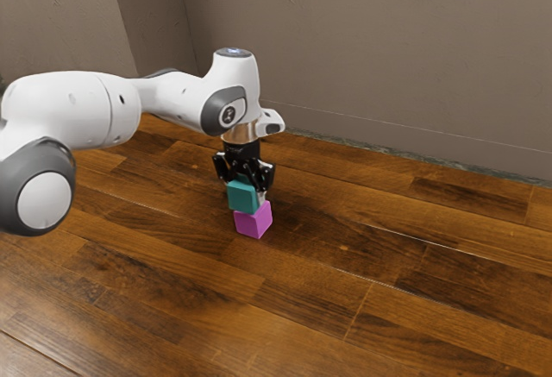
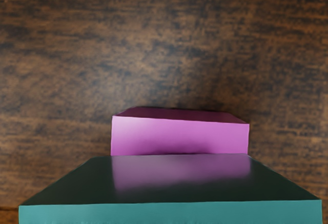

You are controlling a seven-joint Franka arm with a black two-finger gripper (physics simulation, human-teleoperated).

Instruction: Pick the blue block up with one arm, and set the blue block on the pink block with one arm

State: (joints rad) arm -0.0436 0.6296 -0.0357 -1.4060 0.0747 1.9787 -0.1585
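A teal-blue block [image 1: 244, 196] is held between the black fingers of my gripper [image 1: 245, 189], which is shut on it. Directly under it a pink block [image 1: 254, 220] rests on the wooden floor. The blue block sits at the pink block's top, slightly offset toward the exterior view's left; whether they touch I cannot tell. In the wrist view the blue block [image 2: 169, 193] lies large just under my hand, with the pink block [image 2: 179, 134] showing beyond its far edge.
Dark wooden planks [image 1: 388, 256] stretch all around the two blocks. A grey wall [image 1: 388, 49] runs along the back, behind the arm.
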